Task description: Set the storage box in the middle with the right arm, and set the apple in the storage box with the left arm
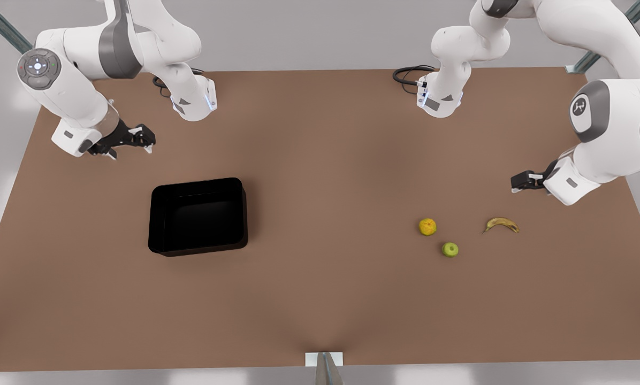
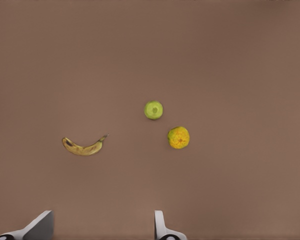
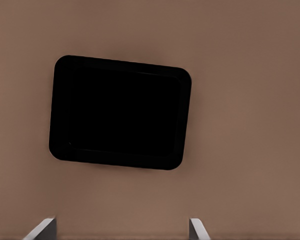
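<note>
Storage box (image 1: 198, 216) is found on the tabletop (image 1: 320, 299) toward the front view's left, well apart from the middle, with nothing inside it. Because the right wrist view looks down on this box (image 3: 120, 112), the arm on the front view's left is taken as the right arm. Its right gripper (image 1: 132, 137) hangs above the tabletop, near the box's far corner but not touching it; its jaws are spread wide and nothing is held.

The apple (image 1: 450, 249) lies on the front view's right, just beside the yellow-orange fruit (image 1: 427, 226) and near the banana (image 1: 502, 224). None of the three touches another. The left gripper (image 1: 523, 181) is held above the tabletop, beyond the banana, and in the left wrist view its jaws are seen well apart and empty, with the apple (image 2: 153, 110) ahead.

It is judged that no step is done yet: the box must be moved first, so the apple is left waiting.
</note>
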You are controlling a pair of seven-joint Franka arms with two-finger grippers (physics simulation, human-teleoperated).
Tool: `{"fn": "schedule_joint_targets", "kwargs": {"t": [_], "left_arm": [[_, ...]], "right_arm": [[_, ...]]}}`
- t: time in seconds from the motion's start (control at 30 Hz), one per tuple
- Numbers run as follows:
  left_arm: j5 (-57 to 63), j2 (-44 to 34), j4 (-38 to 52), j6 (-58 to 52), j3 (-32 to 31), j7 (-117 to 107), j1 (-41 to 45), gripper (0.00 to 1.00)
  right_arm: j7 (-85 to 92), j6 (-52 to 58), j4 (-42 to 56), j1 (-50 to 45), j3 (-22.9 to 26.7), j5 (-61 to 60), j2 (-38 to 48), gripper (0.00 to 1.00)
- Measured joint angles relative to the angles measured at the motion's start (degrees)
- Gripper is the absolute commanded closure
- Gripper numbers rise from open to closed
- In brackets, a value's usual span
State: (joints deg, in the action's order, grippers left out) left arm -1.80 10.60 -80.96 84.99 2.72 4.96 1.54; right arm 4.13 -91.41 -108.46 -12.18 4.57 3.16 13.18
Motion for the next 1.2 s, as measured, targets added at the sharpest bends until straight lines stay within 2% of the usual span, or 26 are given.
{"fn": "schedule_joint_targets", "kwargs": {"t": [0.1,0.17,0.27,0.37,0.47,0.6,0.77,0.97,1.2], "left_arm": [[0.4,0.7,0.2,-2.8,0.3,-1.6,0.1,0.00],[-0.2,4.1,0.0,-2.9,0.4,-23.2,0.0,0.00],[-5.7,10.0,-0.2,-2.3,0.8,-38.6,-0.5,0.00],[-15.3,12.9,-5.2,8.9,2.6,-57.1,-0.8,0.00],[-27.3,16.8,-8.0,20.2,3.1,-65.6,-0.9,0.00],[-41.4,18.1,-17.3,25.0,3.0,-65.8,-0.9,0.00],[-51.7,19.2,-19.6,27.9,3.9,-64.6,-1.4,0.00],[-56.8,17.6,-22.9,27.9,5.6,-58.8,-4.0,0.00],[-59.1,25.5,-21.8,21.9,6.2,-47.8,-5.4,0.00]], "right_arm": [[-0.1,-0.8,0.0,0.0,0.0,0.0,-0.8,0.00],[-0.1,-4.3,0.6,1.1,0.6,0.0,-5.0,0.00],[-0.1,-8.8,0.8,4.0,0.8,-1.6,-11.3,0.00],[0.4,-13.1,0.2,6.8,0.8,-2.8,-17.6,0.00],[0.5,-15.1,-2.2,8.0,0.8,-6.2,-18.5,0.00],[0.7,-17.7,-3.0,13.0,0.8,-7.9,-22.2,0.00],[1.5,-21.1,-2.9,12.1,0.5,-11.6,-24.6,0.00],[2.8,-24.0,-3.0,12.8,0.5,-11.6,-30.8,0.00],[6.1,-28.3,-6.5,15.6,0.5,-11.5,-33.8,0.00]]}}
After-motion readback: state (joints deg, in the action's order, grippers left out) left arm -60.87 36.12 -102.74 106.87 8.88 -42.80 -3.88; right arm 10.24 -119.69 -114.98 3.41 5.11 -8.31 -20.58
